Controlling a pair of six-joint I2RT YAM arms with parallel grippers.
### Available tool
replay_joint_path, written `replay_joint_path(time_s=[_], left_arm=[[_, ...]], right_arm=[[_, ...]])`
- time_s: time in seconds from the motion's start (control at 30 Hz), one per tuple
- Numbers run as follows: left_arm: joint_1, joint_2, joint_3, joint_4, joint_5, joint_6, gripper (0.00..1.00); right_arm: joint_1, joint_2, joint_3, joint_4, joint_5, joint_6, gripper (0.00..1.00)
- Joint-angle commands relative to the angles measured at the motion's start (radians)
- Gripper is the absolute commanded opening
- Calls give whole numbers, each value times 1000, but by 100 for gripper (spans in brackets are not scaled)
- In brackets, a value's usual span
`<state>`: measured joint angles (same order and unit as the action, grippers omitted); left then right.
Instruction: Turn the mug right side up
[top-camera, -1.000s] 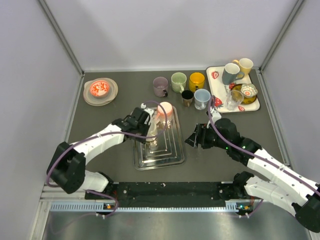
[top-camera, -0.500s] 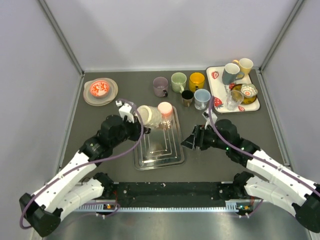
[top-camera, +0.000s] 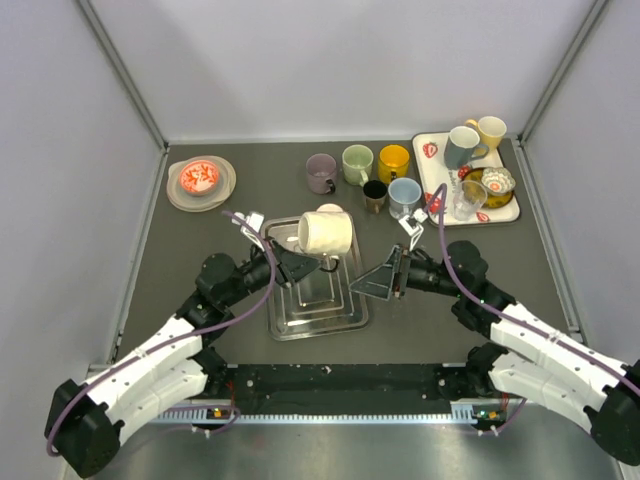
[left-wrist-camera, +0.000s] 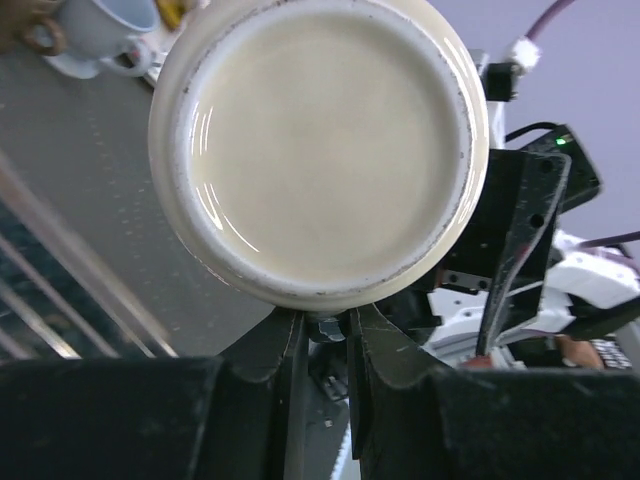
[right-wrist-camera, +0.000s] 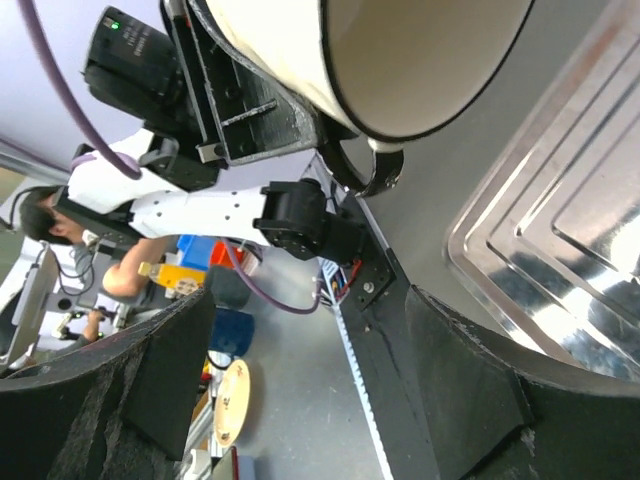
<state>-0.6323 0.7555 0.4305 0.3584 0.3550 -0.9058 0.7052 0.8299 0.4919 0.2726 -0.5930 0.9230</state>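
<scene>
Nearest, a steel tray (top-camera: 318, 308) lies on the dark worktop (top-camera: 250, 215) between the two arms. Over its far end the left pincer (top-camera: 296, 262) is clamped on the handle of the cream mug (top-camera: 326, 234). The mug is off the tray and tipped on its side. In the left wrist view its glossy base (left-wrist-camera: 320, 150) faces the camera, with the dark fingers (left-wrist-camera: 272, 352) pressed together just under it. The mouth points towards the right pincer (top-camera: 377, 279), which hangs just beside the mug with its jaws spread wide and nothing between them. Beyond stand a purple mug (top-camera: 321, 172), a green mug (top-camera: 357, 163), a yellow mug (top-camera: 393, 162), a small dark cup (top-camera: 375, 194) and a pale blue mug (top-camera: 404, 196). At the far left sits a plate (top-camera: 178, 195), and at the far right a white tray (top-camera: 436, 172) of crockery.
</scene>
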Motion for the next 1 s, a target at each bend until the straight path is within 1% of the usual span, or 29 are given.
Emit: replay_joint_path(time_s=[0.0, 0.03, 0.1, 0.17, 0.33, 0.4, 0.67, 0.77, 0.8, 0.87, 0.97], left_arm=[[-3, 19, -9, 413, 90, -171, 0], [-4, 36, -15, 472, 91, -188, 0], [-7, 54, -33, 522, 96, -231, 0], [-13, 76, -33, 556, 101, -243, 0], [-29, 102, -13, 557, 122, -235, 0], [-33, 108, -10, 557, 127, -232, 0], [-55, 127, -13, 564, 142, -225, 0], [-61, 127, -15, 564, 144, -223, 0], [-61, 128, -15, 564, 145, -223, 0], [-64, 127, -16, 554, 145, -220, 0], [-67, 123, -21, 551, 148, -220, 0]], right_arm=[[11, 28, -3, 162, -36, 46, 77], [11, 32, -3, 187, -34, 51, 78], [13, 50, 0, 215, -30, 62, 77], [14, 67, 16, 237, -25, 63, 77], [16, 130, 56, 267, -31, 71, 75], [16, 155, 69, 298, -42, 80, 73], [16, 201, 93, 398, -36, 141, 67], [16, 213, 99, 412, -25, 151, 63], [16, 215, 99, 416, -22, 154, 60], [16, 224, 97, 430, -8, 166, 56], [14, 247, 91, 484, -5, 192, 54]])
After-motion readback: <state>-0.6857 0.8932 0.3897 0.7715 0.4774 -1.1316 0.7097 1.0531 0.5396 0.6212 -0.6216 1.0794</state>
